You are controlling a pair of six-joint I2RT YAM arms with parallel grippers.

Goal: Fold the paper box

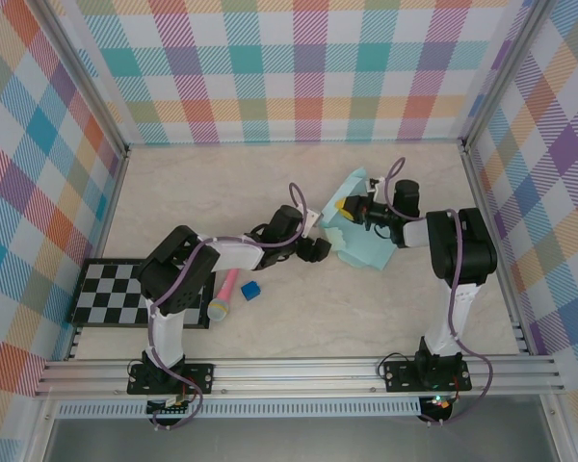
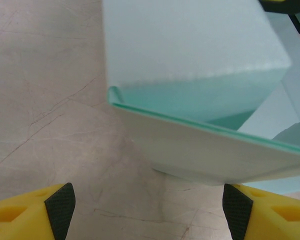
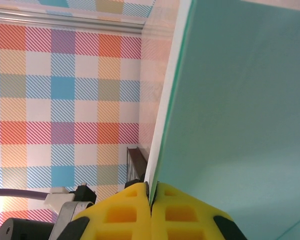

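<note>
The paper box (image 1: pixel 366 245) is a pale mint-blue card sheet lying partly folded right of the table's middle. My right gripper (image 1: pixel 353 207) is shut on one of its raised panels. In the right wrist view the yellow fingers (image 3: pixel 125 212) pinch the card's thin edge, with the gripper (image 3: pixel 151 192) closed on the paper box (image 3: pixel 240 125). My left gripper (image 1: pixel 318 250) sits at the sheet's left edge. In the left wrist view that gripper (image 2: pixel 149 210) stands open, and a flap of the paper box (image 2: pixel 215 150) hangs just beyond its black pads (image 2: pixel 60 207), apart from them.
A black-and-white checkerboard (image 1: pixel 135 294) lies at the near left. Beside it are a pink and yellow stick-shaped object (image 1: pixel 223 294) and a tiny dark blue cube (image 1: pixel 249 291). Plaid walls close in the table on three sides.
</note>
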